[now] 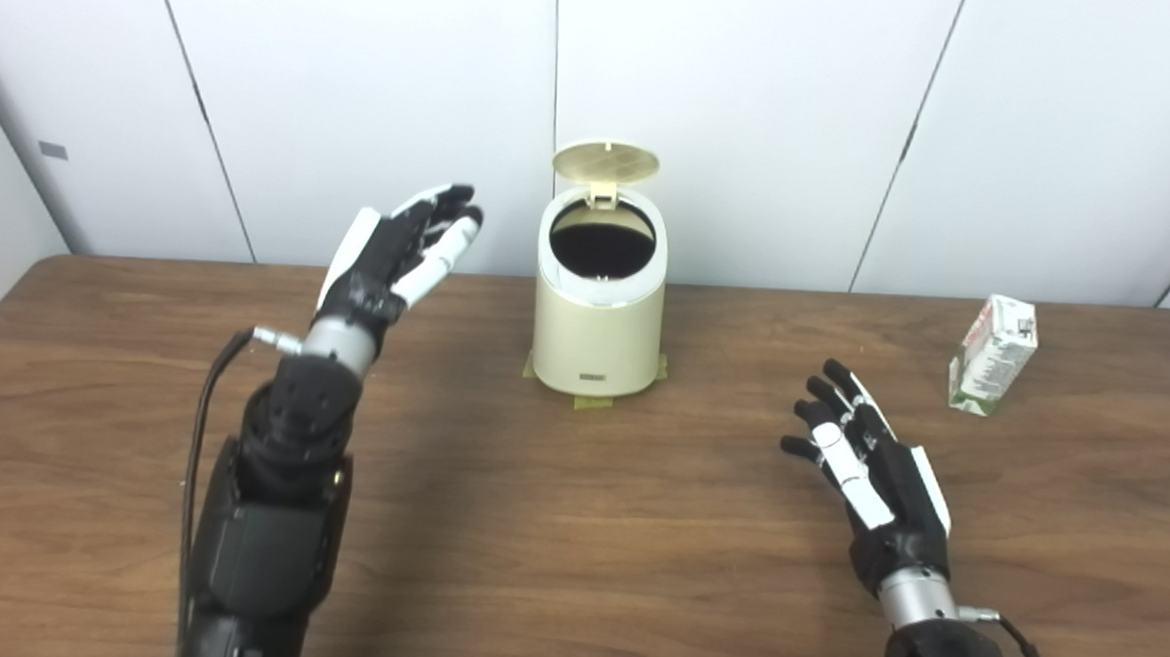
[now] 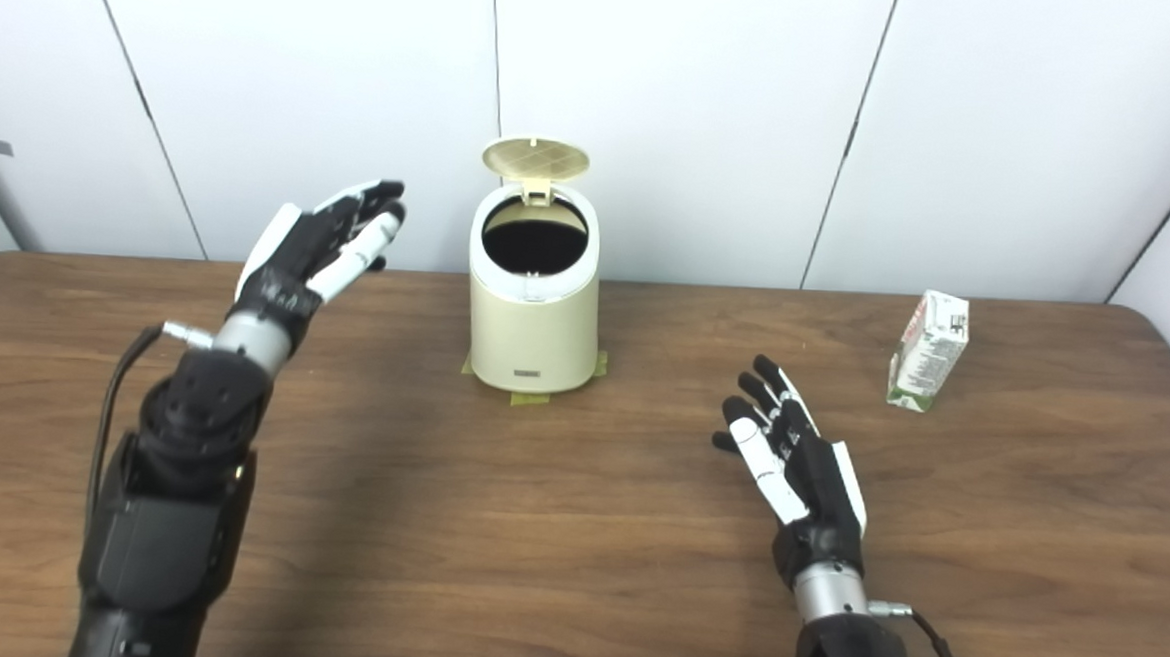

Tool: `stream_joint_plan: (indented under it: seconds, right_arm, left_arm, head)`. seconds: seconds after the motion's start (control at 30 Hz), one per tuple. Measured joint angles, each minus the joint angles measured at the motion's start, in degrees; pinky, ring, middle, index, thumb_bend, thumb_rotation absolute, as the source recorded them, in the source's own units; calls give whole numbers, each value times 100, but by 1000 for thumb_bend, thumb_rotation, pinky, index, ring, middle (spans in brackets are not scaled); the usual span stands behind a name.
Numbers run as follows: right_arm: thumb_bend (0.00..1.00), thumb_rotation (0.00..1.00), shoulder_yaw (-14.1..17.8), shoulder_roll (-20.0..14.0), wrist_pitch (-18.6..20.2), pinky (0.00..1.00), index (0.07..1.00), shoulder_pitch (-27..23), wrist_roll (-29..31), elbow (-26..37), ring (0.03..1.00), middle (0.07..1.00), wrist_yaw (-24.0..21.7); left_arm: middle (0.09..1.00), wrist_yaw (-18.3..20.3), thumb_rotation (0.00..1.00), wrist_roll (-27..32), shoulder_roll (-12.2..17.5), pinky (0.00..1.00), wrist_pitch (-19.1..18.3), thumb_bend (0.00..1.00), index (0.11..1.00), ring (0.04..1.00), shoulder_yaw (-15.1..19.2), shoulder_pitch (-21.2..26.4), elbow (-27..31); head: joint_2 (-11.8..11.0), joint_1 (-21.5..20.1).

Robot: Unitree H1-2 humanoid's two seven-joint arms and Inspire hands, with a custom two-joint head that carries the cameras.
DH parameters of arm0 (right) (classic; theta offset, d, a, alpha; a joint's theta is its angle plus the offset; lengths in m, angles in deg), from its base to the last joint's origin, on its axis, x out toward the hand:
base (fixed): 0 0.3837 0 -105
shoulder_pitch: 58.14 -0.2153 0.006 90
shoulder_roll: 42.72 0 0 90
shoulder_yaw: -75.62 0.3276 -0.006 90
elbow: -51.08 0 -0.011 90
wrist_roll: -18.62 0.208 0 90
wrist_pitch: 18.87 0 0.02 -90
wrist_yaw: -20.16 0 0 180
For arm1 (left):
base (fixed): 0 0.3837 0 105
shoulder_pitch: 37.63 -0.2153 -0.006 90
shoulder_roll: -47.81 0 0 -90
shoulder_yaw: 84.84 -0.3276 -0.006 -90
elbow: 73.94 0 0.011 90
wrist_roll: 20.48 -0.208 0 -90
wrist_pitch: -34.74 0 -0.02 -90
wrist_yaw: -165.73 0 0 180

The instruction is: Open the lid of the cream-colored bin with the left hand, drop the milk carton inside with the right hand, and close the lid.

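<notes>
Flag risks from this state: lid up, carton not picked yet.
1. The milk carton stands upright, narrow and leaning slightly, past the open right hand; a sideways approach could tip it before a grasp.
2. The lid stands open with nothing holding it; the left hand hovers beside the bin, apart from it, so a bump might shut it.
3. The bin's opening looks roomy, but the carton may catch the rim if let go off-centre.
</notes>
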Motion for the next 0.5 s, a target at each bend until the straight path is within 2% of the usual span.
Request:
stream_joint_plan:
  seconds: [0.07, 0.1, 0.2, 0.3, 0.4, 0.5]
  right_arm:
    - [508, 511, 18, -61, 9, 721, 893, -1, -1, 2, 850, 894, -3]
    - [516, 464, 41, -107, 8, 733, 890, -1, 8, 3, 853, 897, -10]
    - [581, 391, 250, -177, -14, 743, 881, -20, 133, -10, 844, 890, -4]
    - [639, 328, 440, -208, -200, 725, 851, -66, 154, -119, 802, 856, 113]
    - [671, 268, 600, -201, -347, 669, 821, -70, 136, -221, 740, 844, 255]
    - [708, 236, 696, -198, -375, 637, 790, -49, 126, 45, 741, 818, 365]
  left_arm:
    - [907, -38, 980, 127, -74, 840, 0, 369, 922, 877, -8, -253, 114]
    - [910, -53, 989, 195, -110, 835, 1, 377, 926, 880, -7, -392, 210]
    - [926, -131, 1000, 362, -187, 843, 126, 414, 947, 898, 2, -731, 445]
    - [936, -222, 1000, 460, -201, 863, 223, 438, 960, 909, -10, -1052, 751]
    - [949, -234, 1000, 610, -199, 898, 229, 395, 977, 921, -44, -1261, 982]
    - [943, -234, 1000, 717, -201, 890, 231, 366, 974, 918, -100, -1382, 1059]
  head:
    - [9, -53]
    - [17, -140]
    - [53, -281]
    - [97, -675]
    - [97, -825]
    - [97, -931]
